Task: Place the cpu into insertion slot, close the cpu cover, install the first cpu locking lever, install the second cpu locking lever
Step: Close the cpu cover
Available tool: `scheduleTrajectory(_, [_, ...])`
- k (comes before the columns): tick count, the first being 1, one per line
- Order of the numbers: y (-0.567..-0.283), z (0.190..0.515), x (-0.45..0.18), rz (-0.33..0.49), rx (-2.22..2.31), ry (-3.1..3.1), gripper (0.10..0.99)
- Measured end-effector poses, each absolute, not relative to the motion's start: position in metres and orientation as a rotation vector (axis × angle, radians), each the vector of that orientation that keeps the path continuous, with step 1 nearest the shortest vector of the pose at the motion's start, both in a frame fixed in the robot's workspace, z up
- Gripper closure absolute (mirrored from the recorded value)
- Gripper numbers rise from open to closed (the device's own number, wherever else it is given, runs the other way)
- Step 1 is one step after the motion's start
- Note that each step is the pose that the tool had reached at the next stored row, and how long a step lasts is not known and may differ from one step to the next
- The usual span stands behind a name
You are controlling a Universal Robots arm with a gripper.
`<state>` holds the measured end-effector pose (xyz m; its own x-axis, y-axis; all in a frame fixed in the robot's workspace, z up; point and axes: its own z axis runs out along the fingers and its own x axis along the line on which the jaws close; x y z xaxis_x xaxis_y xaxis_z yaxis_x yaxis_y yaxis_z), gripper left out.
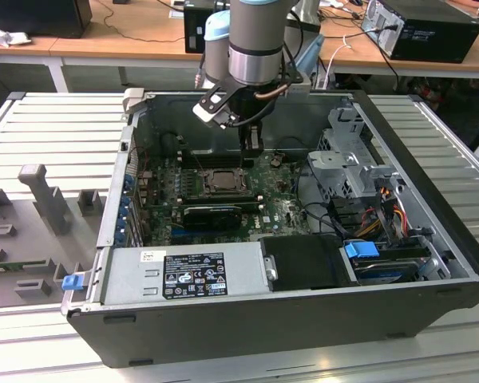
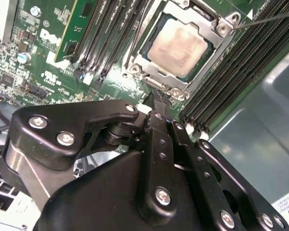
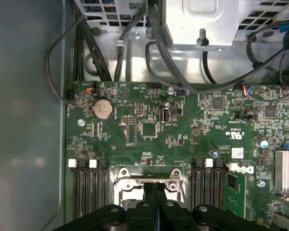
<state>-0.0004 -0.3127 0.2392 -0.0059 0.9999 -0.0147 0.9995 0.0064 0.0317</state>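
Note:
The cpu (image 2: 178, 45) lies flat in the insertion slot (image 1: 223, 180), dull silver top up. The silver cpu cover (image 2: 156, 66) is down around it, with the chip showing through its window. A thin lever rod (image 2: 267, 18) sticks out from one corner of the socket, over the memory slots. My gripper (image 2: 160, 98) is shut with nothing between its fingers, and its tips are at the socket's edge, just beside the cover frame. In the first wrist view the joined fingertips (image 3: 153, 187) sit over the socket frame (image 3: 127, 174). The exterior view has the gripper (image 1: 251, 150) low inside the case, behind the socket.
Long black memory slots (image 2: 231, 72) flank the socket on both sides, one holding a green memory stick (image 2: 70, 29). A coin battery (image 3: 102, 109) and black cables (image 3: 159, 53) lie beyond. The power supply (image 1: 184, 271) and drive cage (image 1: 347, 163) crowd the case.

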Motion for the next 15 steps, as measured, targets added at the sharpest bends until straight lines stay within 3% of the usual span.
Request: scheduleTrajectory(15, [-0.313, 0.227, -0.039, 0.014, 2.194, 2.208, 0.98])
